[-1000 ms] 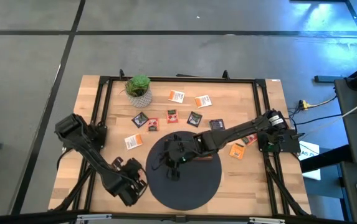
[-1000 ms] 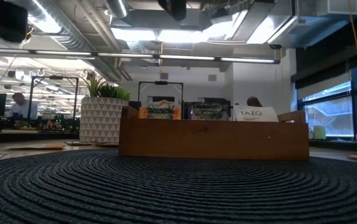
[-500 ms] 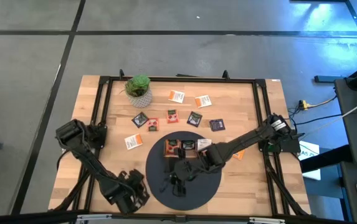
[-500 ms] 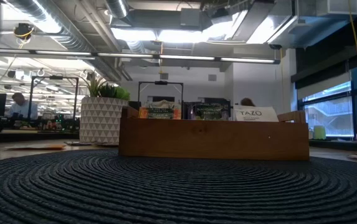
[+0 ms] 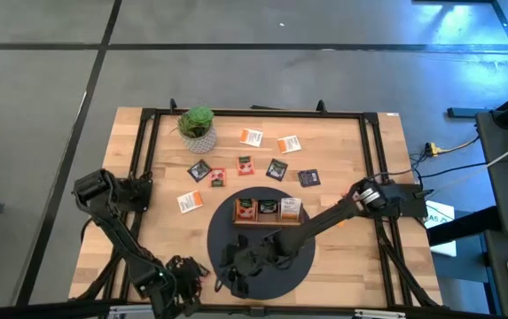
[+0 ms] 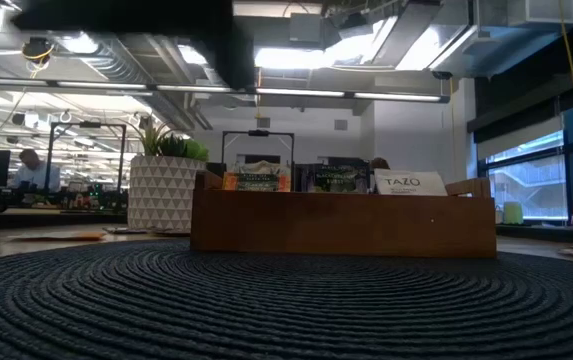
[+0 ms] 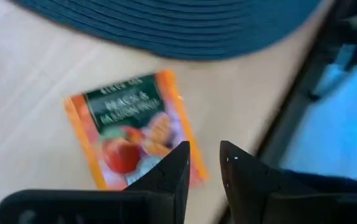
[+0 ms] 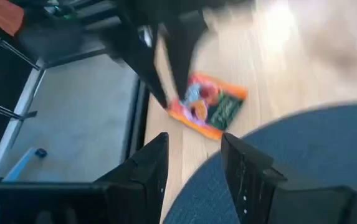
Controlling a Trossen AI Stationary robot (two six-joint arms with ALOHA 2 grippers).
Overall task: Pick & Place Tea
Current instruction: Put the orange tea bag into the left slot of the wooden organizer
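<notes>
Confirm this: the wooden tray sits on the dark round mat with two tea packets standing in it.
Wrong count. The tray on the mat holds three packets, one per compartment, as the high view shows; the low view shows three tops above its wall too.

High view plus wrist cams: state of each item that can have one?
Left tool: open, empty.
Right tool: open, empty.
Brown wooden three-part tray: upright on the dark round woven mat, packets in all three parts.
Orange tea packet beside the mat: flat on the table, unheld.
Loose square tea packets behind the tray: flat on the table.
</notes>
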